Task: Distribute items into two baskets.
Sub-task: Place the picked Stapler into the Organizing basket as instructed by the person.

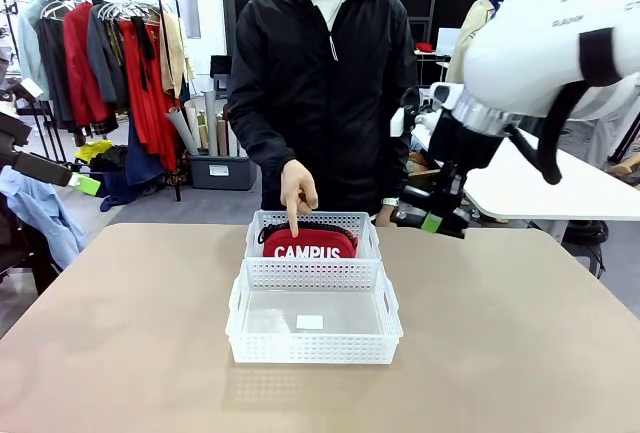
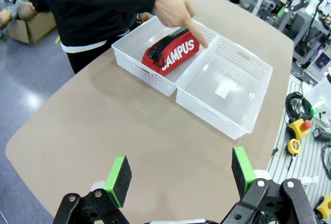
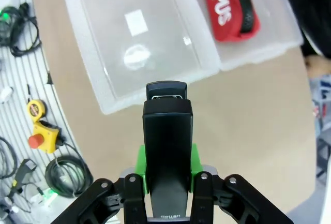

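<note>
A: What was seen nearest the camera?

B: The near basket was seen at the front of the worktop, its floor bare but for a small white label. All else is placed from it.

A: And the far basket?

B: The far basket was set touching the near basket's far wall, on the person's side. The red pouch marked "CAMPUS" was lying inside it, and the person's hand was pointed down with one finger at the pouch's top edge.

A: Where was the stapler found?

B: The black stapler was clenched between the green pads of the right gripper, crosswise to the fingers. It was held in the air above and to the right of the near basket, clear of the worktop; in the right wrist view its tip was seen just short of that basket's side wall.

A: And the left gripper?

B: The left gripper was held well back from the near basket, on its left, high above the worktop. Its fingers were spread wide and nothing was held between them.
</note>
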Controlling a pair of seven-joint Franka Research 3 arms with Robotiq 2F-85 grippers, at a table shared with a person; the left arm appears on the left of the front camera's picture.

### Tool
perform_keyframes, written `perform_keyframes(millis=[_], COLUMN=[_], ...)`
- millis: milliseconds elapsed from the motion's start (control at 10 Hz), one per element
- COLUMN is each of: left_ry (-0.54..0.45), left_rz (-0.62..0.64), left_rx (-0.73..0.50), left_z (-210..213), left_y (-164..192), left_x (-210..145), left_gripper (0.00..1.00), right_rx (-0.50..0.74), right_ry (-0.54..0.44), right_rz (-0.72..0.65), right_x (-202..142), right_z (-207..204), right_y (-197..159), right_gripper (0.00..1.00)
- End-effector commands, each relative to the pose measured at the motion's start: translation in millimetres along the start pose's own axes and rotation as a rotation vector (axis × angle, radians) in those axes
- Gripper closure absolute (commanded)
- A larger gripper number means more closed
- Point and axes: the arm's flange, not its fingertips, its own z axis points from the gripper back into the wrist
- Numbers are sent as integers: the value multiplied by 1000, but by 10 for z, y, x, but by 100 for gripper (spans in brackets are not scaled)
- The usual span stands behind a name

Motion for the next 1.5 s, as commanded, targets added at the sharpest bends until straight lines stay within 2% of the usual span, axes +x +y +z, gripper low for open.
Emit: perform_keyframes(millis=[0, 300, 700, 1000, 1400], left_ry=[-26, -26, -26, -26, -26], left_rz=[8, 8, 8, 8, 8], left_rx=[-4, -4, -4, -4, -4], left_z=[-9, -9, -9, -9, -9], left_y=[-32, -32, -32, -32, -32], left_x=[-10, -10, -10, -10, -10], left_gripper=[0, 0, 0, 0, 0], right_rx=[6, 18, 52, 134, 123], right_ry=[-27, -66, -27, -37, -2], right_rz=[98, 205, 288, 364, 417], right_x=[258, 650, 1115, 1254, 1229], right_z=[-146, -408, -794, -1168, -1618], right_y=[-82, -68, 51, 228, 327], right_gripper=[100, 100, 100, 100, 100])
